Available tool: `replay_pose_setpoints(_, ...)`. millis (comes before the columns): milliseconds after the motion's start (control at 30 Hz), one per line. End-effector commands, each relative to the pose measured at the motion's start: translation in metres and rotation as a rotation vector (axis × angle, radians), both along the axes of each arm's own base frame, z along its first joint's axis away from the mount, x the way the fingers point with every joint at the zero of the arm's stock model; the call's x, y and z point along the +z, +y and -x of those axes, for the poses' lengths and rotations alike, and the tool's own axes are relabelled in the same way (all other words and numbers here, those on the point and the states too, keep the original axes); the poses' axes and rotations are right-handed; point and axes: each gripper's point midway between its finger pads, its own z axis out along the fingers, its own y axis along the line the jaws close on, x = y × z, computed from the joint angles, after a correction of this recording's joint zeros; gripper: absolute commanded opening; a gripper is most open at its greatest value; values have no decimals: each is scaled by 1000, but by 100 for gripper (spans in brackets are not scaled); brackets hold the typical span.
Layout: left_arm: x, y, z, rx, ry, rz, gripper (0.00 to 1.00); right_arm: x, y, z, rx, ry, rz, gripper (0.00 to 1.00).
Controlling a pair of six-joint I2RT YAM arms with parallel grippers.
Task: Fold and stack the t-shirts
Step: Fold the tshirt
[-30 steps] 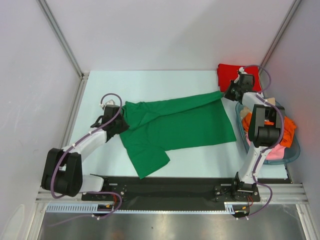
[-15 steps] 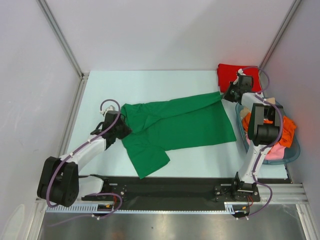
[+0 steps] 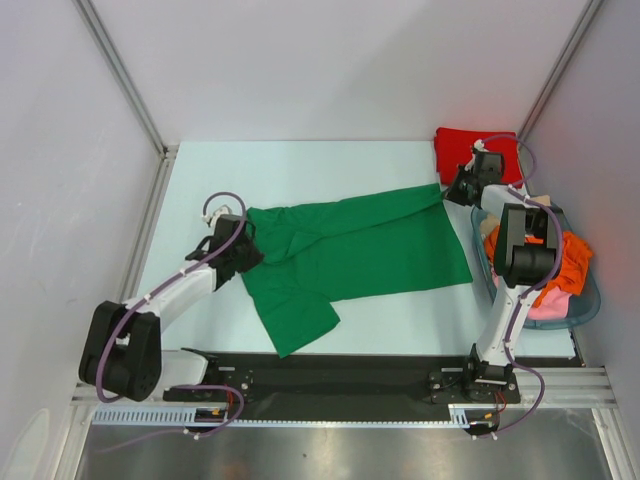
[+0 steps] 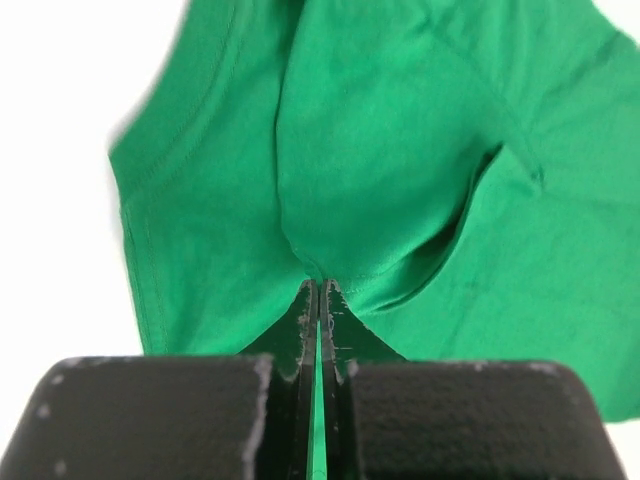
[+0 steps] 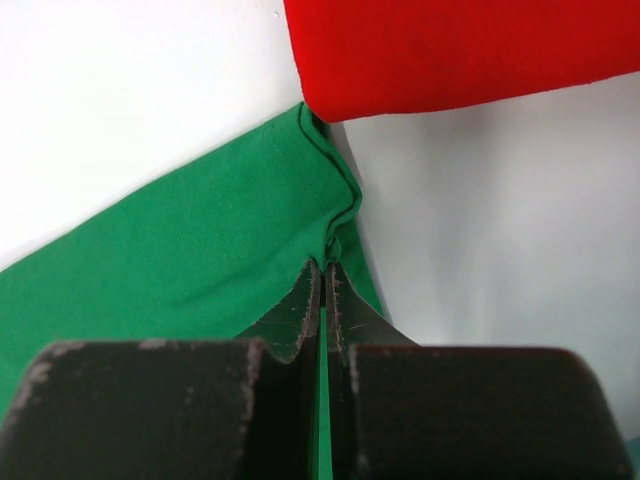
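A bright green t-shirt lies spread across the middle of the table, one sleeve reaching toward the near edge. My left gripper is shut on the green t-shirt's left end; in the left wrist view its tips pinch a fold of the green cloth. My right gripper is shut on the shirt's far right corner, and the right wrist view shows its tips pinching that green corner. A folded red t-shirt lies at the far right corner, just past that gripper.
A clear blue basket at the right edge holds orange, pink and beige garments. White walls and metal frame posts close in the table on three sides. A black rail runs along the near edge under the arm bases.
The left gripper has shifted a little with the shirt's left end, first toward the near side, then back. The right gripper has stayed in place with its corner.
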Motion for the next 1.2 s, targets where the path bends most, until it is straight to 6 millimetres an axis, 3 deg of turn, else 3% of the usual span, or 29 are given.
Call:
replay_pose_setpoints(0,22,13,-23,30,-60,-50,0,21,-2,-12,6,-69,7,0)
replay_pose_setpoints(100,60,17,-58,3,-176,-85,1,29,0,-22,11,-96,-5,0)
replay_pose_setpoints(167,73,15,-80,-21,-231,-108,0,36,4,-30,19,-123,-29,0)
replay_pose_setpoints(233,104,19,-109,-29,-301,-136,0,46,8,-42,28,-167,-46,0)
replay_pose_setpoints(267,101,19,-122,-38,-293,-146,0,52,9,-50,29,-198,-47,0)
replay_pose_setpoints(300,128,22,-142,-43,-355,-150,0,57,11,-60,34,-225,-48,0)
replay_pose_setpoints(333,140,20,-154,-61,-394,-152,0,61,13,-65,39,-243,-52,0)
replay_pose_setpoints(500,175,15,-226,-140,-514,-206,0,87,18,-92,54,-388,-64,0)
replay_pose_setpoints(567,181,15,-244,-147,-548,-218,0,91,23,-101,76,-427,-75,1)
replay_pose_setpoints(600,194,16,-255,-152,-584,-229,0,92,24,-107,81,-446,-76,1)
replay_pose_setpoints(667,182,17,-271,-160,-571,-233,0,90,26,-117,95,-462,-79,1)
replay_pose_setpoints(700,198,17,-282,-164,-626,-232,0,92,27,-121,96,-478,-83,1)
replay_pose_setpoints(733,189,18,-290,-162,-623,-235,0,92,26,-123,93,-484,-86,1)
replay_pose_setpoints(833,197,16,-305,-189,-666,-214,0,89,25,-132,91,-503,-90,1)
replay_pose_setpoints(1167,189,28,-334,-204,-711,-243,0,81,26,-145,93,-508,-104,1)
